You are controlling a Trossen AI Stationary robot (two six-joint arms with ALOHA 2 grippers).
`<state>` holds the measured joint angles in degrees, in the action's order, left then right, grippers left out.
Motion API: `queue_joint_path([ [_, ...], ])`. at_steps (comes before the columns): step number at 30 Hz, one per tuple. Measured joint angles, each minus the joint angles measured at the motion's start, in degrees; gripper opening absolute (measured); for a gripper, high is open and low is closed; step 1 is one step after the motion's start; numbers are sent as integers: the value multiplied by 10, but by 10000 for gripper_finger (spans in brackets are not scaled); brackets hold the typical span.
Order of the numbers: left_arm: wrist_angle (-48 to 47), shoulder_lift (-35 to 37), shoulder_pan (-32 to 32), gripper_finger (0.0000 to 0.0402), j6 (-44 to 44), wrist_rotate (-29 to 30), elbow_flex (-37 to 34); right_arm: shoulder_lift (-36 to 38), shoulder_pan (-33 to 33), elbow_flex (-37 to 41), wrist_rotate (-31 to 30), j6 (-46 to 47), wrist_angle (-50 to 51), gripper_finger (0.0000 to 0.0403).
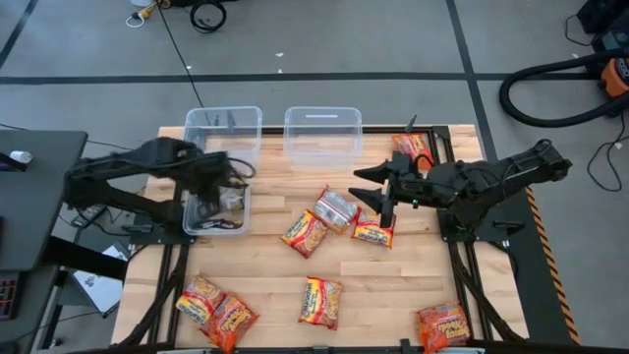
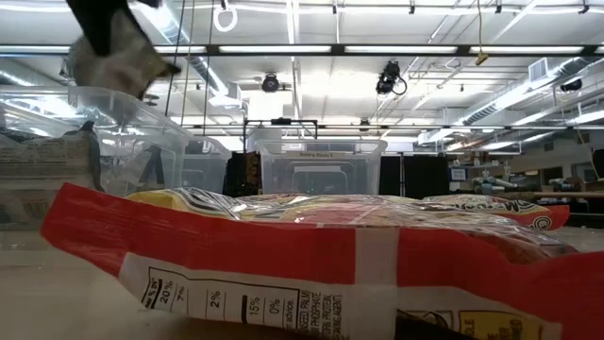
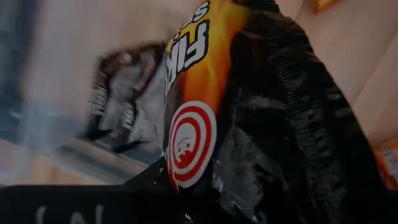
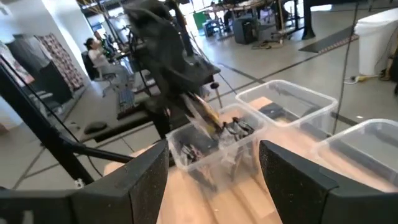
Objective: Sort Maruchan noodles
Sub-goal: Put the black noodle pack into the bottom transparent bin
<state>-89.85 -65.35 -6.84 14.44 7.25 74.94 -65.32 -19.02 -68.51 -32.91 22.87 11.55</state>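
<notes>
1. silver-black packet [image 3: 261,124] w/ orange-yellow panel and red swirl logo is held by left gripper [image 1: 232,175]; fingers are clamped on it. it hangs over the clear bin [image 1: 217,228] at table's left side, long axis seen roughly upright in right wrist view [image 4: 205,112], slightly tilted.
2. more silver-black packets [image 1: 211,210] are seen lying inside that bin, below the held one.
3. right gripper [image 1: 368,187] is placed over table centre, pointed toward left arm; fingers [image 4: 149,180] are spread well apart, nothing between them.
4. just beside/under right gripper, 3 packets are clustered: orange-red one [image 1: 373,233], pale one [image 1: 336,209], yellow-and-red one [image 1: 305,232]; long axes lie diagonally across the wooden table [image 1: 393,285].
5. other packets are spread out: one near far right corner [image 1: 413,147], pair at near left [image 1: 216,310], one near centre front [image 1: 321,300], one near right front [image 1: 442,324].
6. two more clear bins are set at far edge: [image 1: 224,126] and [image 1: 322,133]; contents can't be told.
7. low view is mostly blocked by a red-and-white packet [image 2: 359,264] right at the lens.
8. person seated at a desk [image 4: 96,53] is seen in room behind.
</notes>
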Motion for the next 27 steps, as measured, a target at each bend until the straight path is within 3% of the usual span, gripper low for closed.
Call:
queue_joint_path([
  [4,-2,-26,-72,134,-65,-57,-59,-3,-5,0,1,6,6,255],
  [10,-2,-96,-132,134,-113,-73,-136,-3,-20,0,0,15,24,255],
  [19,30,-195,-123,134,-121,-102,-204,-3,-14,0,-4,14,61,255],
  [27,104,-219,-118,158,-115,-97,-205,-3,11,0,-1,-13,93,255],
])
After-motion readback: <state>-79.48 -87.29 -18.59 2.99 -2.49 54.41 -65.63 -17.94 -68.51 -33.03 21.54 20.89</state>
